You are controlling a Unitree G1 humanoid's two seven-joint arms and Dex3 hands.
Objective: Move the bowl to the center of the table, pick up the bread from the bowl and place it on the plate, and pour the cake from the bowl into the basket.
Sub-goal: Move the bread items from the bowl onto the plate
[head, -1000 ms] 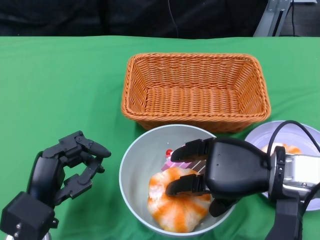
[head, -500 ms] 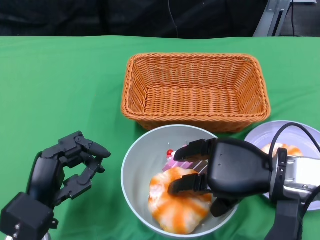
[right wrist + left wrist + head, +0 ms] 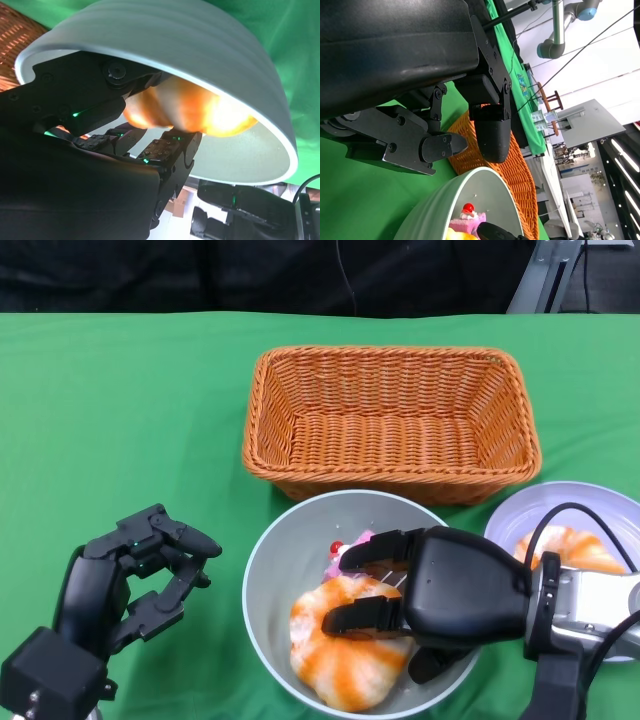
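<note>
A pale grey bowl (image 3: 262, 575) sits in front of the basket, near the table's front edge. In it lie an orange-and-white bread (image 3: 335, 665) and a pink cake (image 3: 347, 543) with a red cherry. My right hand (image 3: 450, 590) reaches into the bowl from the right and is still open around the bread, fingers over it and below it. The right wrist view shows the bread (image 3: 200, 107) between the black fingers (image 3: 165, 150) inside the bowl (image 3: 175, 40). My left hand (image 3: 130, 575) hovers left of the bowl, holding nothing, fingers bent but apart.
A brown wicker basket (image 3: 390, 420) stands just behind the bowl. A lilac plate (image 3: 600, 508) at the right carries another orange bread (image 3: 578, 548), partly hidden by my right forearm. The left wrist view shows the bowl (image 3: 470, 200) and the basket (image 3: 515, 165). Green cloth covers the table.
My right hand has shifted slightly left and toward the near edge with the bread, which now looks a little larger. More of the plate's bread shows. The left hand has not moved.
</note>
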